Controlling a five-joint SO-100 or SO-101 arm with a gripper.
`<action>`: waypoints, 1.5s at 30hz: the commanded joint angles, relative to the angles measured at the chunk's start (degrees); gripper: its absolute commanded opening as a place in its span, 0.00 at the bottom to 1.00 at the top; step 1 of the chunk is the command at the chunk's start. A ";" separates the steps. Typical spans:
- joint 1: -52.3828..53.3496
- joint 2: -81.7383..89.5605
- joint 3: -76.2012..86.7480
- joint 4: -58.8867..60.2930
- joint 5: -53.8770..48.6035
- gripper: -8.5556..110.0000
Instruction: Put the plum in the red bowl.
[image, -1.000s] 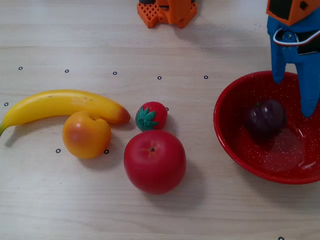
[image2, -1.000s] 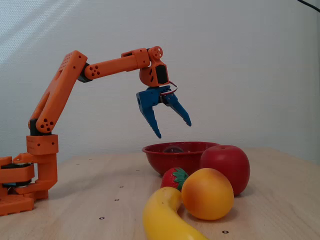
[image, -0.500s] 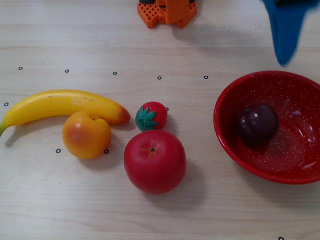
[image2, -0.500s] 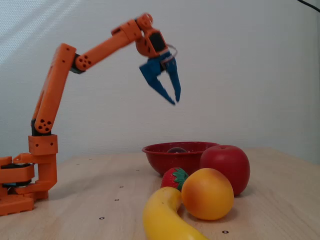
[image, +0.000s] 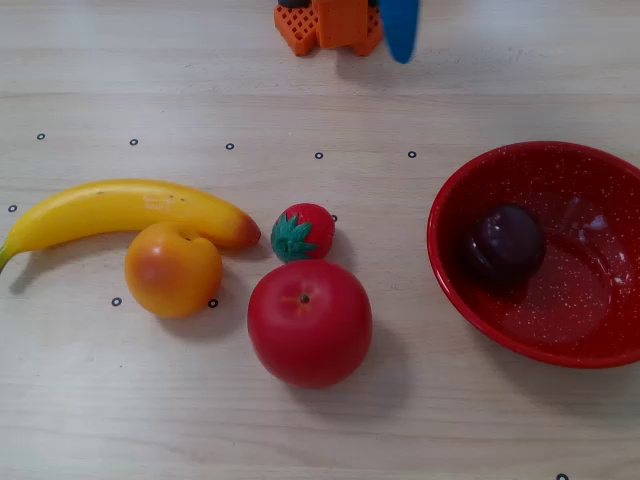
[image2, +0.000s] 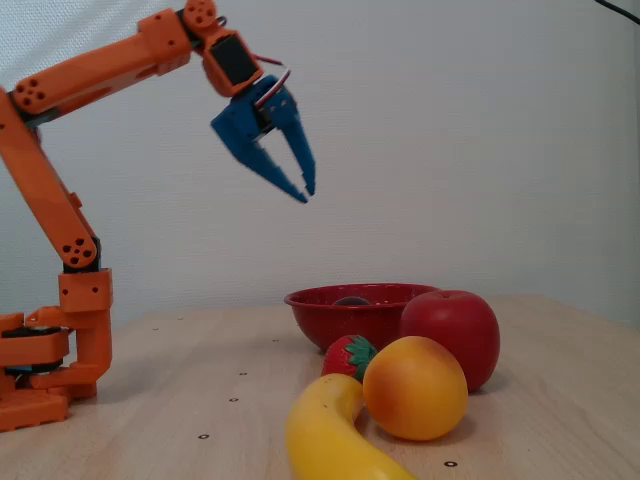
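I can read no brand, label or writing on anything in either fixed view; the only marks I see are small black rings (image: 229, 146) dotted across the pale wood table (image: 480, 420).

The plum (image: 505, 242) lies inside the red bowl (image: 455, 290), toward the bowl's left side in the top-down fixed view, at the right of the frame. The bowl's right rim is cut off by the frame edge there. From the side-on fixed view I see only the top of the plum (image2: 350, 299) above the bowl's rim (image2: 330, 310).

The pincer (image2: 304, 192) hangs high in the upper left of the side-on frame, well above the table, its blue fingers (image2: 268, 165) nearly together at the tips with only a narrow gap, and it holds nothing. In the top-down view only a blue finger tip (image: 400, 30) shows at the top edge, beside the orange base (image: 322, 24).

The banana (image: 120, 212), the orange fruit (image: 172, 268), the strawberry (image: 302, 232) and the red apple (image: 309, 321) crowd the left and centre of the top-down frame, the banana touching the orange fruit. Bare table runs between the apple and the bowl, along the whole lower edge, and across the band between the base and the fruit.
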 joint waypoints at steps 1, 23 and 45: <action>-3.34 7.65 4.92 -4.22 2.81 0.07; -9.32 69.96 69.52 -18.02 10.37 0.07; -14.06 70.22 85.17 -31.11 8.79 0.07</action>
